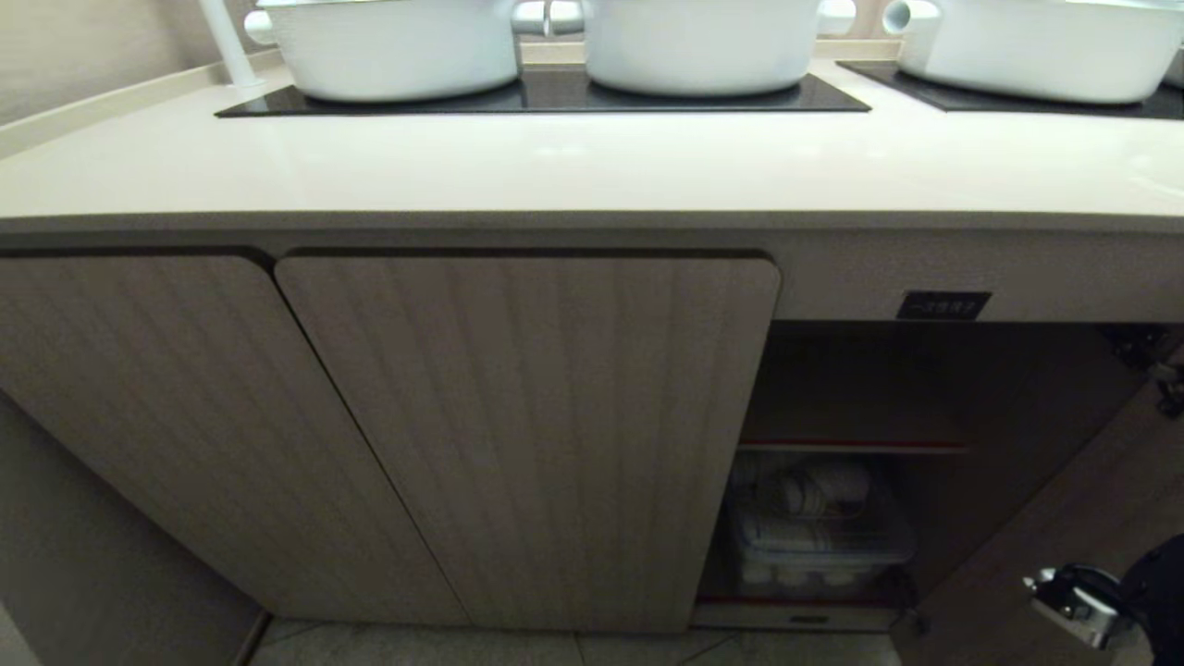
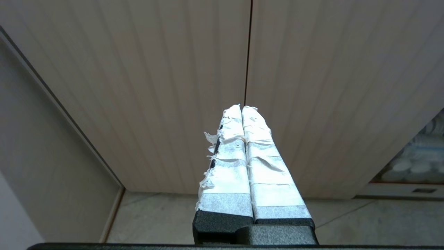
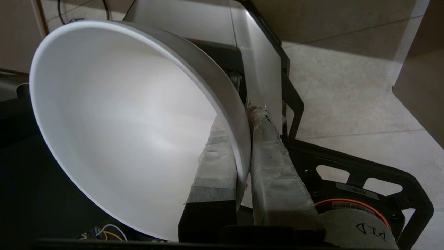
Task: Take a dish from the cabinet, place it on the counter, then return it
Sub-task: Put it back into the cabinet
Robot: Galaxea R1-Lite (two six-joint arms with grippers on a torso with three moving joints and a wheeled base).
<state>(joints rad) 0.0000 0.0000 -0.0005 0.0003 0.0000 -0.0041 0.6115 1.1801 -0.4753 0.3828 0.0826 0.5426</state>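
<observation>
— Where is the dish?

— The dish [image 3: 131,128] is in my right gripper [image 3: 242,139]. My two taped fingers [image 3: 270,173] are clamped on its rim, one inside the bowl and one outside against the wall. It hangs tilted, its white inside open to my wrist camera, over my own dark base and the pale floor [image 3: 347,104]. It touches nothing else that I can see.

— Is it near the cabinet?

— From my head I cannot see the dish at all. Only a bit of my right arm's metal and black housing shows at the lower right corner, in front of the open door [image 1: 1064,518] of the cabinet [image 1: 527,435].

— What is inside the cabinet?

— The right bay stands open. Below a red-edged shelf [image 1: 851,447] sits a clear bin [image 1: 819,541] with white things in it; they are too blurred for me to tell what they are. The upper shelf is dark. A small black label [image 1: 943,305] sits just above the opening. The two ribbed doors to the left are shut.

— And the counter?

— The counter [image 1: 555,166] runs above the cabinet, bare along its front. Farther back, black cooktop panels [image 1: 546,97] carry three large white pots [image 1: 703,46].

— Your left gripper?

— My left gripper [image 2: 241,109] holds nothing, its taped fingers pressed together, pointing at the seam between the two shut doors, apart from them.
</observation>
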